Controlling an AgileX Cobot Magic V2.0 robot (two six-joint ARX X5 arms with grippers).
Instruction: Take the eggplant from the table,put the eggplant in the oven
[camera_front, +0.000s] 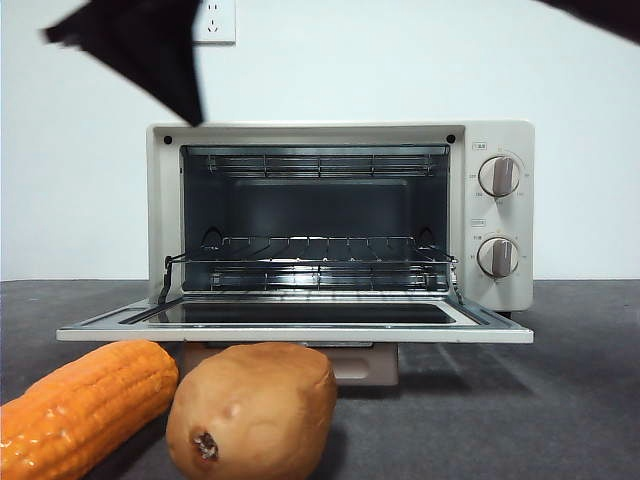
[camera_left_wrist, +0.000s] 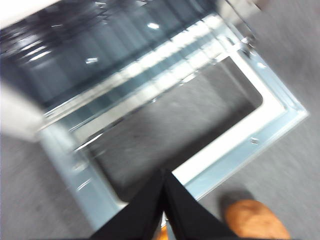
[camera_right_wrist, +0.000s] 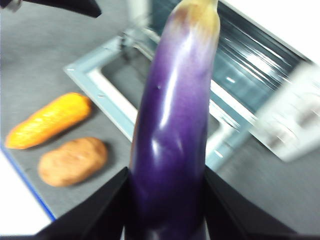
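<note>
My right end effector (camera_right_wrist: 167, 200) is clamped on the glossy dark purple elongated eggplant (camera_right_wrist: 172, 130), pale yellowish stem tip pointing away from the wrist, toward the oven mouth. The eggplant is off the dark grey speckled counter (camera_front: 560, 400), held in the air in front of the oven's lowered glass door (camera_front: 300, 325). It doesn't show in the front view.

The cream boxy toaster oven (camera_front: 500, 140) stands open, wire rack (camera_front: 315, 255) bare. My left end effector (camera_left_wrist: 164, 200) hangs over the door, jaws pressed together, holding nothing. An orange corn cob (camera_front: 85, 400) and a brown potato (camera_front: 252, 410) lie on the counter just in front of the door.

Risks, as I judge them:
- The grip sits at the fat end and the long body sticks out; the skin looks slick, so it could swing or slip out.
- A low approach could knock the stem tip on the door edge or rack front.
- The left end effector is close to the entry path, so collision is possible if it doesn't clear.
- Releasing short of the rack drops it on the door, from where it may roll off.
</note>
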